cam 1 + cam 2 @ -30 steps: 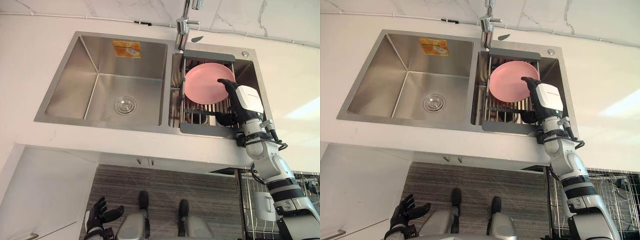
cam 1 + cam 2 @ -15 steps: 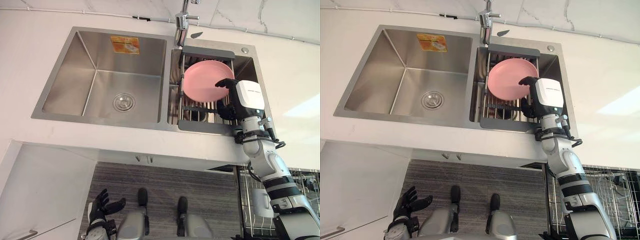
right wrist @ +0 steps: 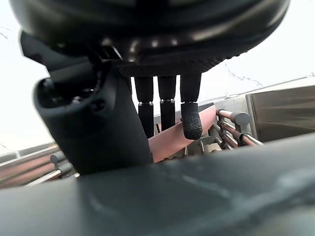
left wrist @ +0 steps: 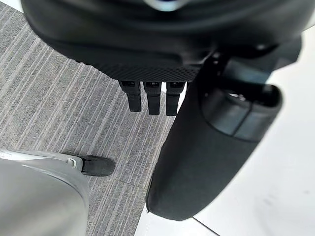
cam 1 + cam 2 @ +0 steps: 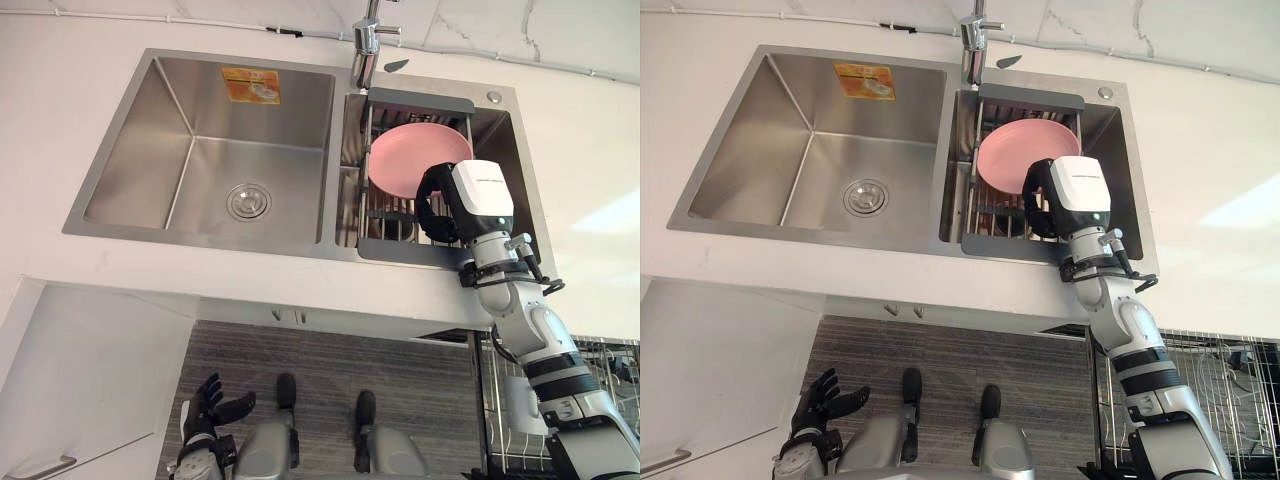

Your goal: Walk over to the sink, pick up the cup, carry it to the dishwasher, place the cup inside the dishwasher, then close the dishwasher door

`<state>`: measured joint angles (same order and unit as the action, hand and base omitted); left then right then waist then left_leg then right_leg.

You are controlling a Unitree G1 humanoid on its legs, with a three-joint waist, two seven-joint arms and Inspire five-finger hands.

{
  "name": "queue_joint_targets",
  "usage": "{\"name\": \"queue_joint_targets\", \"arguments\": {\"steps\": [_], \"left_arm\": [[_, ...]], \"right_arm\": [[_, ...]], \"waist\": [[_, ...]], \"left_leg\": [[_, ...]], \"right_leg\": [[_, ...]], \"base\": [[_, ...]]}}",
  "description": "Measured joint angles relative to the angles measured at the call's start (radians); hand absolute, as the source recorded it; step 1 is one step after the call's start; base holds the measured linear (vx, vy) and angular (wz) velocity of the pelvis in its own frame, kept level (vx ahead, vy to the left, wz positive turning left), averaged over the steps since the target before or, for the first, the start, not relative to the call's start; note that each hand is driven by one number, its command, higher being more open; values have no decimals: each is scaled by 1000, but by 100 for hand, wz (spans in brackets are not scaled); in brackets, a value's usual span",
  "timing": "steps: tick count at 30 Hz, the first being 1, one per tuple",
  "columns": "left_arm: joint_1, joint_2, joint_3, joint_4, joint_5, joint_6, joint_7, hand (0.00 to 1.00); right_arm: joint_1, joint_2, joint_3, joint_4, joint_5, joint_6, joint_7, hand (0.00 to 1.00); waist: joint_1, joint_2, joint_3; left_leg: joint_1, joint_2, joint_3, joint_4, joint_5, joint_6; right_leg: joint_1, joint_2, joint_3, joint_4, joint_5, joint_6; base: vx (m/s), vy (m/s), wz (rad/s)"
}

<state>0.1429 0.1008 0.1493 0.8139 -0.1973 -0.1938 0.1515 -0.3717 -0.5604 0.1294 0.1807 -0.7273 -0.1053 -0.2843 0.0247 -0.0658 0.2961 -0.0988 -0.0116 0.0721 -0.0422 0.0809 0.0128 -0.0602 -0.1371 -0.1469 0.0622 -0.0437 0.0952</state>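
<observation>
My right hand (image 5: 470, 200) hovering over rack (image 5: 400, 252), centre-right; wrist view showing fingers (image 3: 191, 123) by pink plate (image 5: 410, 160) rim. Cup in dishwasher rack, lower right. Left hand (image 5: 207, 410) open, lower left.

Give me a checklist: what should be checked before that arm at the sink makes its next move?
1. Right hand above the drying rack in the sink's right basin: ok.
2. Its fingers by the plate's rim: ok.
3. The cup in sight: ok; it is in the dishwasher rack.
4. Pink plate apart from the fingers: cannot tell; they are by its rim, but neither a gap nor a grip shows.
5. Left hand free and open, low over the floor: ok.
6. Dishwasher rack out in the open below the counter: ok.
</observation>
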Motion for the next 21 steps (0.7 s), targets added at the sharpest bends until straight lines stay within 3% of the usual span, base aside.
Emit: {"name": "queue_joint_targets", "arguments": {"steps": [13,21], "left_arm": [[10,-1,1,-1,4,7,-5,90],[19,1,1,7,32,14,-8,90]], "right_arm": [[71,13,-133,-282,38,-36,-26,30],[171,18,-164,-354,40,-57,-30,30]], "waist": [[-14,0,-1],[-19,0,-29]], "left_leg": [[74,2,22,-31,-3,-3],[108,4,31,-44,-5,-6]], "right_leg": [[53,1,23,-13,0,0],[79,5,31,-23,0,0]], "base": [[17,5,-5],[-14,1,-5]]}}
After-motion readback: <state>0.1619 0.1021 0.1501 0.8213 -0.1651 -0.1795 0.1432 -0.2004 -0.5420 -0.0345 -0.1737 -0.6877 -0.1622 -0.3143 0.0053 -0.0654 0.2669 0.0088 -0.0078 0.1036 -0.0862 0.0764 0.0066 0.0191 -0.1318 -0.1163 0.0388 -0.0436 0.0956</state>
